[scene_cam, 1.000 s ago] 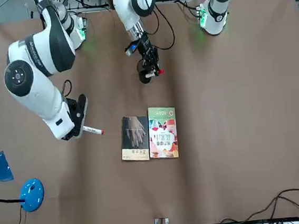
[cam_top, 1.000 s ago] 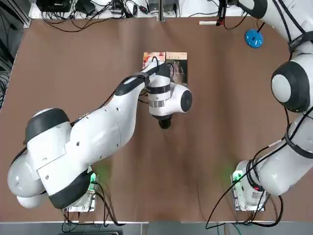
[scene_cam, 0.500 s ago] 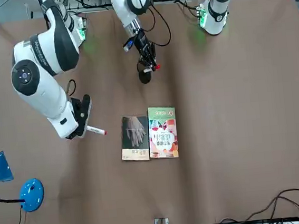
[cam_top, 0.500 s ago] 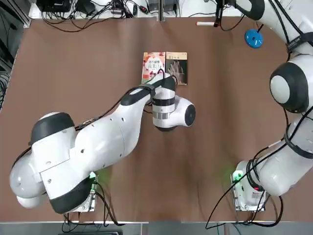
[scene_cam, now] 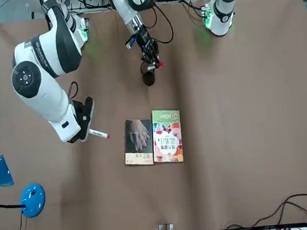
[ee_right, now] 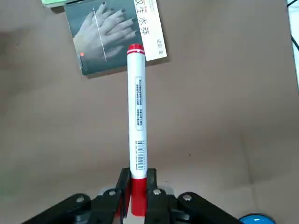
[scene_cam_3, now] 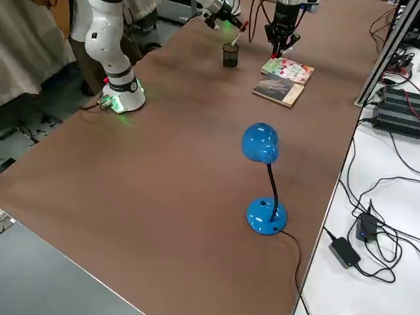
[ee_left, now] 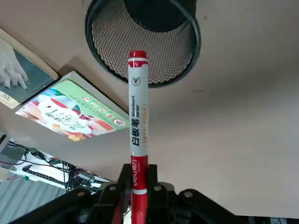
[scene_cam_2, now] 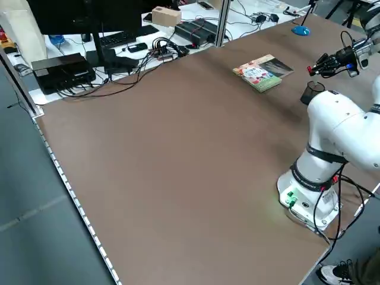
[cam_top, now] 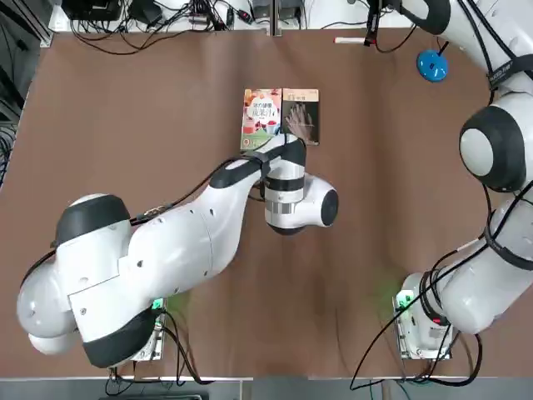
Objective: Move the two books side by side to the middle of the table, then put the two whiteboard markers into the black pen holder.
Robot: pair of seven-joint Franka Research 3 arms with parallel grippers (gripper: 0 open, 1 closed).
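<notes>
Drawn a little back toward its own base since the earlier view, the left tool is now over the pen holder, closed firmly on one marker. That marker slants, its free red end above the holder's mesh mouth. The holder stands on the table, on the robot's side of the books. Over on the robot's right, the right tool is also pinched shut, gripping the other marker by its red end, the white barrel poking out clear of the fingers. Both books lie flat, side by side, near the middle: the colourful book on the robot's left, the dark book just beside it. Farther right sits the blue lamp.
</notes>
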